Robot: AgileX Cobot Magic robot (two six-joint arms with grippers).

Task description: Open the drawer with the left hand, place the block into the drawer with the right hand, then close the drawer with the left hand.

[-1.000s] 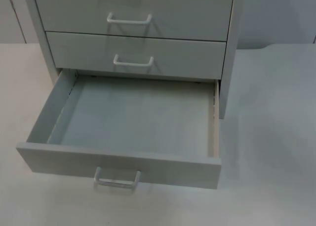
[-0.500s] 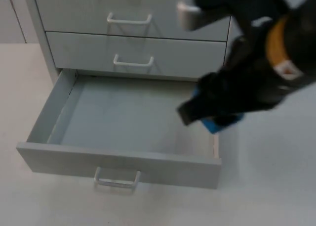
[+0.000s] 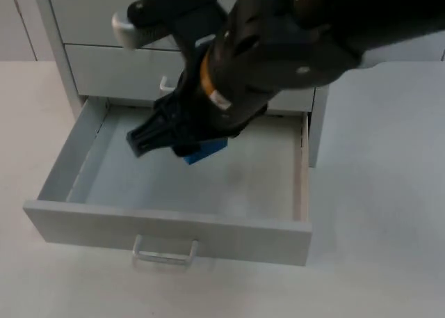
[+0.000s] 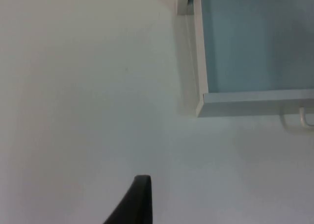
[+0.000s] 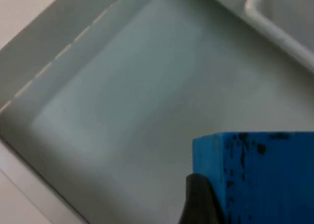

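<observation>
Jaws clamp blue block — over open drawer

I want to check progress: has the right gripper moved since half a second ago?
Yes. The right gripper, holding the blue block, went from the drawer's right wall leftward, now over the drawer's middle.

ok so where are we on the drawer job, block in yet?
Done: the bottom drawer stands pulled open, its floor bare. In hand: the right gripper holds the blue block above the drawer's inside, not yet released; the right wrist view shows the block over the drawer floor. Left: set the block down, withdraw, then close the drawer. The left gripper waits over the table beside the drawer's front corner.
</observation>
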